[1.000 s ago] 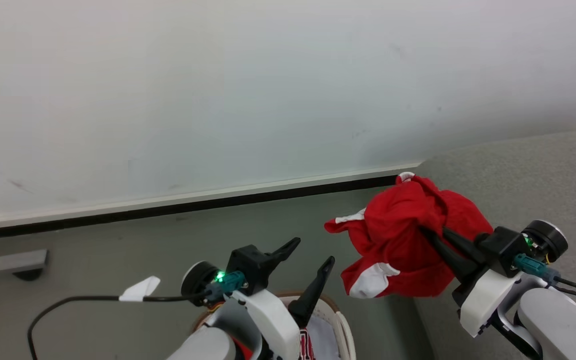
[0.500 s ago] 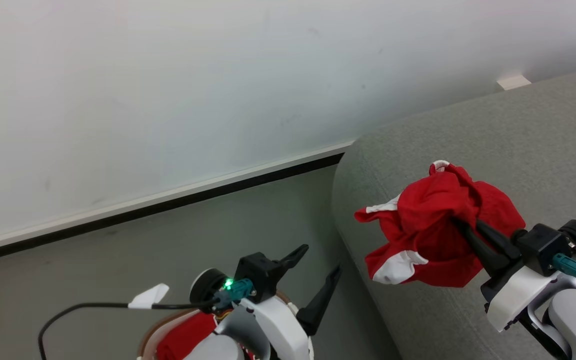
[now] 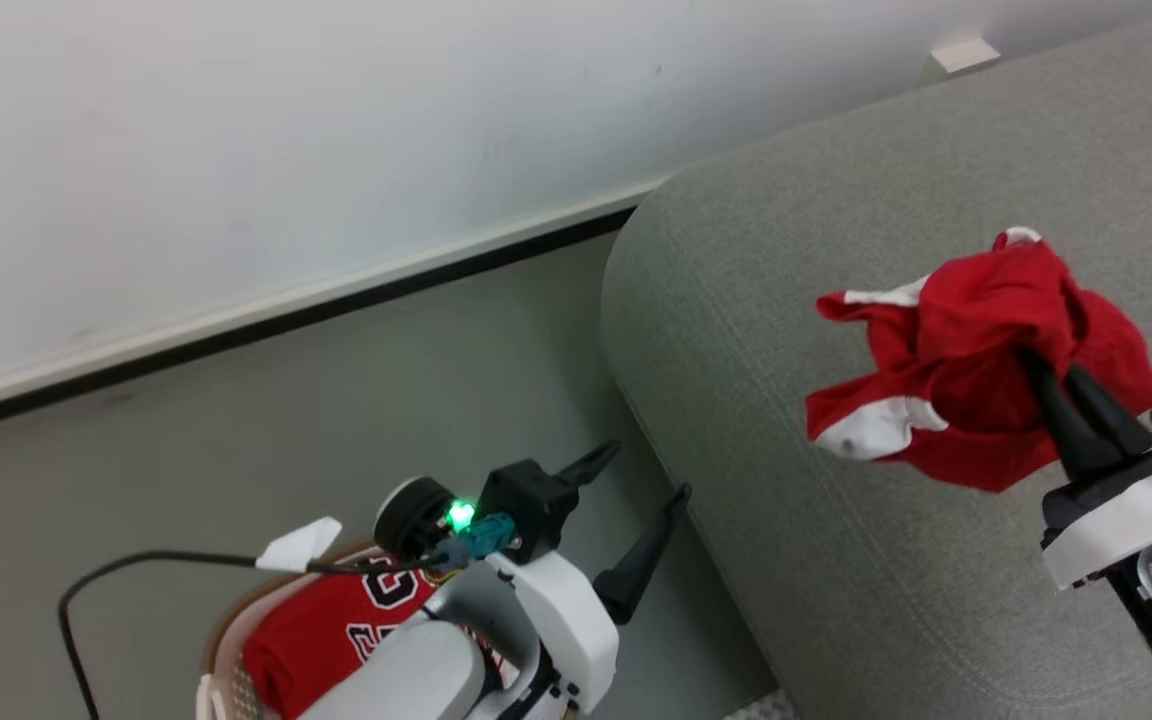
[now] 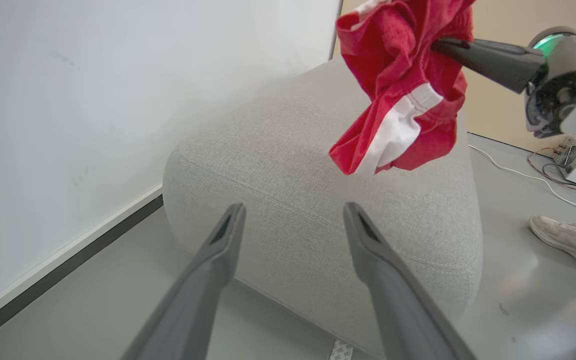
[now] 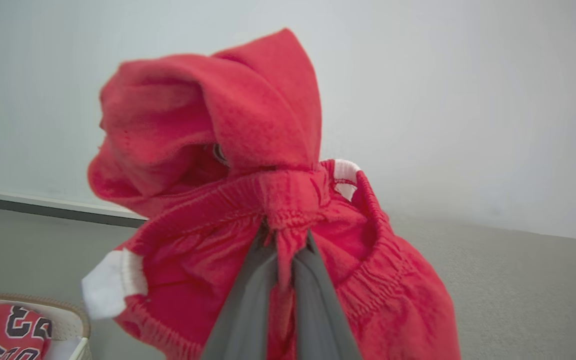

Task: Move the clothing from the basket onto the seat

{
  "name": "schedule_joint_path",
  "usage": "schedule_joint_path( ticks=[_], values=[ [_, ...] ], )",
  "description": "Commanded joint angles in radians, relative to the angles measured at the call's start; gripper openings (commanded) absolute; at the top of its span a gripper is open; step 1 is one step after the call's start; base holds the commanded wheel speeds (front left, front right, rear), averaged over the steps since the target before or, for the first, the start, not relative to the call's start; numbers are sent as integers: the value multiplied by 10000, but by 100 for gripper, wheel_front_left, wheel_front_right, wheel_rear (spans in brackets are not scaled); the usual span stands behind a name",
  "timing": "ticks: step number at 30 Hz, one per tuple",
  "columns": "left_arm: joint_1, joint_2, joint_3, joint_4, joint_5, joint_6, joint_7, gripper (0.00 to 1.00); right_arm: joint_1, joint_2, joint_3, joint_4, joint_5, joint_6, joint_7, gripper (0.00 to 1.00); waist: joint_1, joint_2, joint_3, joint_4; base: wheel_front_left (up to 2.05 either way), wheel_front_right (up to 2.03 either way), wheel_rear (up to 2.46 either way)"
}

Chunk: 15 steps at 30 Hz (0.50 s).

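Step in hand, my read: carry-and-place of the first piece, cloth in the air over the target. Left to right: the basket [image 3: 219,640] sits on the floor at near left with a red jersey [image 3: 336,625] in it, black-and-white lettering up, so the job looks half done at best. Just above it your left gripper [image 3: 650,470] hovers with fingers spread wide, holding nothing. Right of that is the seat [image 3: 816,520]: grey woven, with a rounded corner close to the wall. Over the seat top, and apparently clear of the fabric, hangs the red garment [image 3: 976,370]. It is bunched up, with white trim at the hems and a gathered elastic band, so probably shorts. It's soft and floppy, and the lower folds dangle. At far right your right gripper [image 3: 1046,365] has its fingers pinched tight on a fold of that band. Next move calls for lowering the right arm until the cloth rests on the seat, well inboard of the rounded edge. Then open the fingers and back out straight so nothing snags. The jersey needs fetching after that.
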Motion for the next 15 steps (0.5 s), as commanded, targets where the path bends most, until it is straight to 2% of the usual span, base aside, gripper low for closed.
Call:
schedule_joint_path(
  ticks=[1,9,15],
  values=[
    [-325,125,-46,-90,204,-90,105,100,31,82,-481,40,-143,-23,-36,0,0,-1,806,187,0,0,0],
    [-1734,288,-25,-531,776,-303,257,100,-943,541,-3010,411,-706,-23,-36,0,0,-1,3032,1071,0,0,0],
    [-2741,403,63,-849,1177,-451,70,100,-2384,431,-4451,904,-1161,-22,-36,0,0,-1,4668,1726,0,0,0]
  ],
)
